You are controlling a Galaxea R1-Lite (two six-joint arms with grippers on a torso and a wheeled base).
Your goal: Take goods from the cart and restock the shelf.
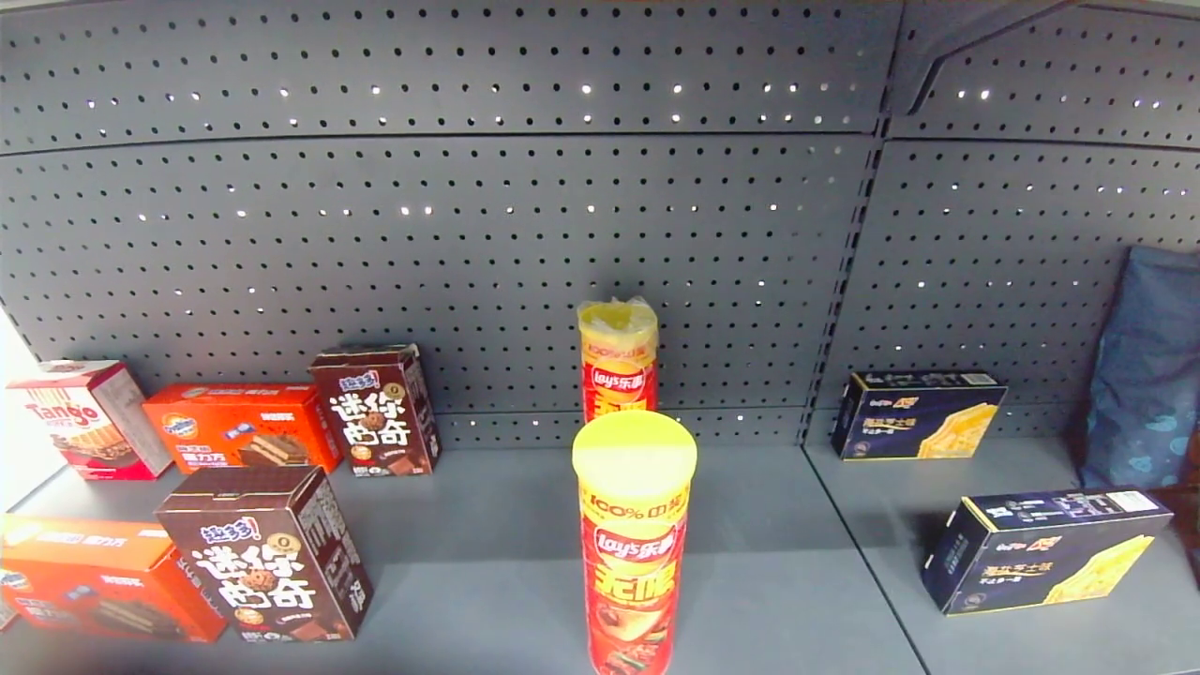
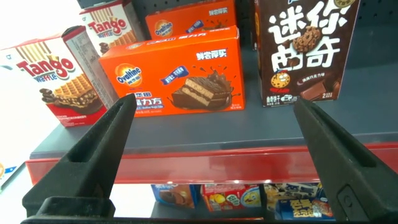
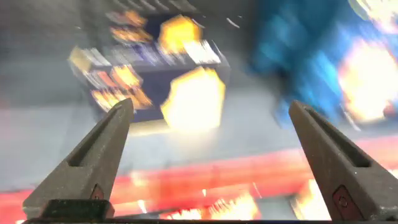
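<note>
Two red chip cans with yellow lids stand upright in a row on the grey shelf [image 1: 769, 572], one near the front [image 1: 633, 553] and one at the back [image 1: 618, 361]. On the shelf's left stand brown cookie boxes [image 1: 267, 553], orange boxes [image 1: 242, 427] and a red wafer box [image 1: 86, 419]. Dark blue boxes [image 1: 1041, 550] lie on the right. My left gripper [image 2: 214, 155] is open before the shelf's front edge, facing an orange box [image 2: 177, 74] and a brown box [image 2: 306, 50]. My right gripper [image 3: 214, 162] is open, facing a dark blue box [image 3: 155, 81].
A perforated grey back panel [image 1: 469, 216] closes the shelf. A blue bag [image 1: 1144, 375] leans at the far right. A red shelf edge strip [image 2: 205, 168] runs below the boxes, with more goods on the level underneath. Free floor lies either side of the cans.
</note>
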